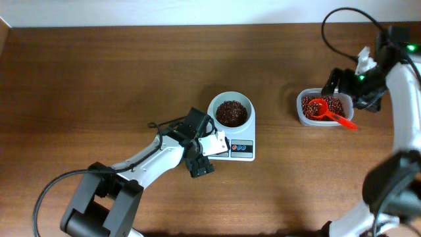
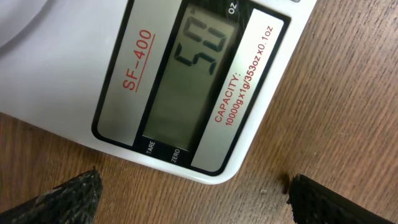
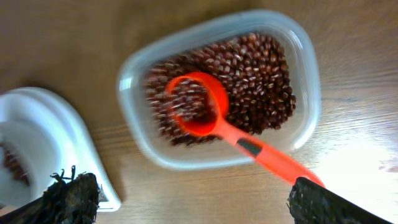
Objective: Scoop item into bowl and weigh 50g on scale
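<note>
The white bowl holds dark reddish-brown beans and stands on the white scale. In the left wrist view the scale's grey display shows two digits that look like 58. My left gripper is open and empty, low over the table just in front of the scale's display corner. My right gripper is open above the clear container. A red scoop with beans in it lies in the container, its handle over the rim near my right finger.
The clear plastic container of beans sits right of the scale on the brown wooden table. The scale's corner shows at the left of the right wrist view. Cables run along both arms.
</note>
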`<state>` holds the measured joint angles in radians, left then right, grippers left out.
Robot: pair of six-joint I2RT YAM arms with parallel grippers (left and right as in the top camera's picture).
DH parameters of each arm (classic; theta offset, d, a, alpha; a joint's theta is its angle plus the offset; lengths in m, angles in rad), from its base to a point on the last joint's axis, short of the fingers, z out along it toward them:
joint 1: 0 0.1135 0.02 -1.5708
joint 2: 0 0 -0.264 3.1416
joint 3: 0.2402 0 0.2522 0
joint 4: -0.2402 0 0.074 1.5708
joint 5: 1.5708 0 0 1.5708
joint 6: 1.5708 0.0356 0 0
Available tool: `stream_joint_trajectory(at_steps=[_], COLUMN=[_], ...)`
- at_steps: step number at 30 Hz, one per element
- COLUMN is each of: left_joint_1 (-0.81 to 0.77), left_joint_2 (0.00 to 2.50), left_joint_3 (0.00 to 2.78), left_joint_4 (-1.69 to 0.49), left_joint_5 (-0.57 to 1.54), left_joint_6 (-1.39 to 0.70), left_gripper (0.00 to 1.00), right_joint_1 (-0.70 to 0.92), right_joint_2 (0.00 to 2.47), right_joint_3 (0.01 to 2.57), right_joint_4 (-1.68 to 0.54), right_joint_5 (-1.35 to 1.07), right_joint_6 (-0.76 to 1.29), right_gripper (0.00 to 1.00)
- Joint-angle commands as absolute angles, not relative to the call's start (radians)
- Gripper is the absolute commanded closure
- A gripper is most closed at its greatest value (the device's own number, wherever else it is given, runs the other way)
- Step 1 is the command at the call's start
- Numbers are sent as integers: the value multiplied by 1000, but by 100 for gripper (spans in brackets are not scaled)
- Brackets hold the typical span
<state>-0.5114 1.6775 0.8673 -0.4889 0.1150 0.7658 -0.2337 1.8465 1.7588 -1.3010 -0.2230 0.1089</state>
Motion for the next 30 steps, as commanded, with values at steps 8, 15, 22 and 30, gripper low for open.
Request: stream_joint_trajectory(at_steps=[8,15,22,30], left_joint_1=[-513,-513,-513,-513], left_joint_2=[1687,1687,1687,1687], left_joint_3=[862,862,862,862], left_joint_4=[-490,-490,-490,-490], left_joint_5=[115,115,115,115], left_joint_6=[760,760,760,760], left_gripper=[1,1,1,1], right_joint_1=[-209,-208,-208,-175], right_joint_2=[1231,958,822,709], right_joint_3=[1761,1761,1760,1731], right_joint_4=[-1301,-1305,-1332,-1399], right_joint_5=[-232,-232,-160,-118], right_joint_6=[113,113,109,109], right_gripper=[1,1,1,1])
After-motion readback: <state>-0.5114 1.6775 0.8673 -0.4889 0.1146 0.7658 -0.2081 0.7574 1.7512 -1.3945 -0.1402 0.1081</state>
